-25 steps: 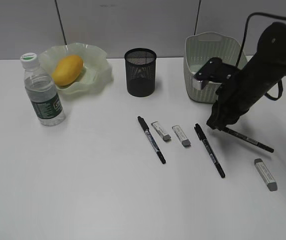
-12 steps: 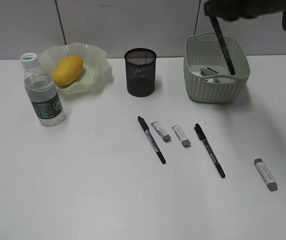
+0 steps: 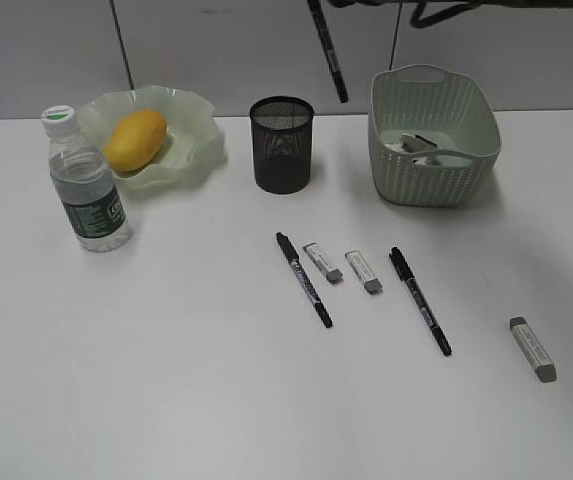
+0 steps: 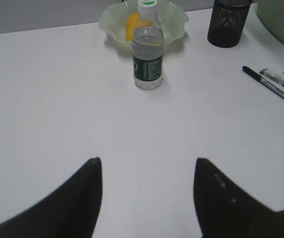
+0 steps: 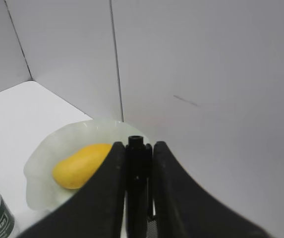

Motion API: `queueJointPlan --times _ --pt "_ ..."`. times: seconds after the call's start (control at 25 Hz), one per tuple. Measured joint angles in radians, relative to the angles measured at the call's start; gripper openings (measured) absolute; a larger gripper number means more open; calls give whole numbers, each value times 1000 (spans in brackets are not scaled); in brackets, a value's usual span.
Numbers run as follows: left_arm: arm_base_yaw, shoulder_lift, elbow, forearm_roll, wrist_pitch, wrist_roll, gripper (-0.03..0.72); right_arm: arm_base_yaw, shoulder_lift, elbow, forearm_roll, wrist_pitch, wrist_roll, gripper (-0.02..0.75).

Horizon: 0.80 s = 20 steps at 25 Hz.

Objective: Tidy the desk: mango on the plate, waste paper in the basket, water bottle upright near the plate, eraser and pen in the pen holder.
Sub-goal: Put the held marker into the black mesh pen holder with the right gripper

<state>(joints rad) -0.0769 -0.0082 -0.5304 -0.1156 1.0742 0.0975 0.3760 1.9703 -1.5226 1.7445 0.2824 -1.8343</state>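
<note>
On the wide white desk [image 3: 166, 400], two pens and three erasers lay loose. Your right gripper [image 5: 136, 163], clamped on a slim black pen [image 3: 328, 50], had carried it from above the pale green woven basket [image 3: 434, 140] to hang high beside the black mesh pen holder [image 3: 282, 143], ready for lowering. Your left gripper [image 4: 146, 193] stood open, empty.

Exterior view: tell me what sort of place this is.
Probably an office-style desk: a wide white tabletop against grey partition panels, with black marker pens, small grey-and-white erasers and a black wire-mesh cylindrical pen holder.
</note>
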Motion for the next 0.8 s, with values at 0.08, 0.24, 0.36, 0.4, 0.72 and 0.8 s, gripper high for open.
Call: queueJointPlan --times 0.08,0.24,0.36,0.4,0.72,0.8 --pt "0 0 0 -1 0 0 445 3 53 -51 49 27 -54 136" --pt "0 0 0 -1 0 0 445 3 154 -149 68 43 -84 135" --pt "0 0 0 -2 0 0 445 3 216 -216 71 77 -87 136" --pt "0 0 0 -2 0 0 445 3 236 -239 72 90 -89 136" --pt "0 0 0 -3 0 0 436 4 340 -349 74 133 -122 136" --pt "0 0 0 -3 0 0 435 4 359 -356 74 134 -153 136"
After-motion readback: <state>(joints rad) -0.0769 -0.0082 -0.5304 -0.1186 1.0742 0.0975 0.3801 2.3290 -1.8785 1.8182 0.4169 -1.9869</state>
